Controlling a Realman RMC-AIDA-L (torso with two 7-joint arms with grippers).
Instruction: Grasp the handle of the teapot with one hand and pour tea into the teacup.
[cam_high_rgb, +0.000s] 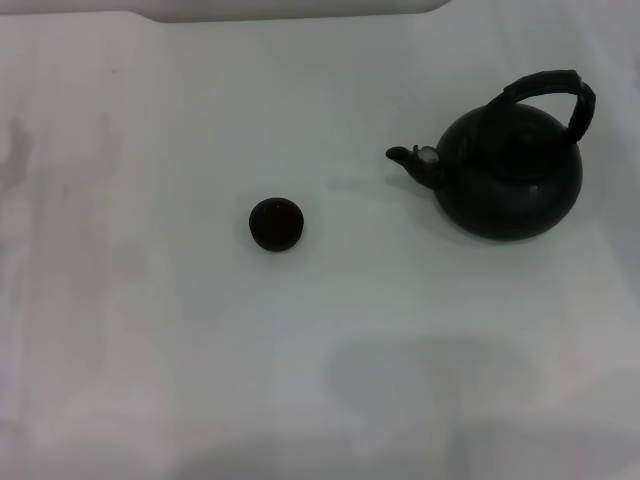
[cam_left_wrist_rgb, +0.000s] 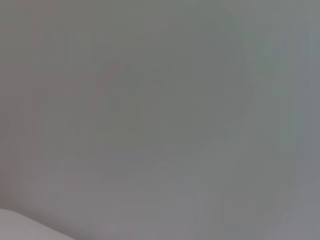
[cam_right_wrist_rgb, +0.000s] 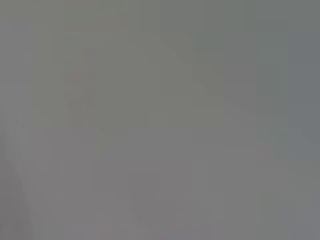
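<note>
While the head view looks down on a pale white tabletop, it shows only two dark things on it. On the right side and toward the far edge stands the teapot, a large round matte-black pot, upright on the surface. Its short curved spout, marked by a pale spot, points toward the left. Over the pot's top arches the handle, a thick black hoop with a wrapped, ribbed look, leaning toward the pot's right side; nothing touches it. Well apart from the pot, to its left and slightly nearer, near the middle of the tabletop, sits the teacup, a tiny round dark handleless bowl, upright, with its dark inside facing up. Whether either vessel holds liquid cannot be told. A faint grey shadow lies on the near part of the surface. Neither arm nor gripper shows in this view. From the left wrist comes only a plain grey field with a paler patch at one corner; no fingers appear there. From the right wrist comes an even grey field, again with no fingers, though both pincers are open.
</note>
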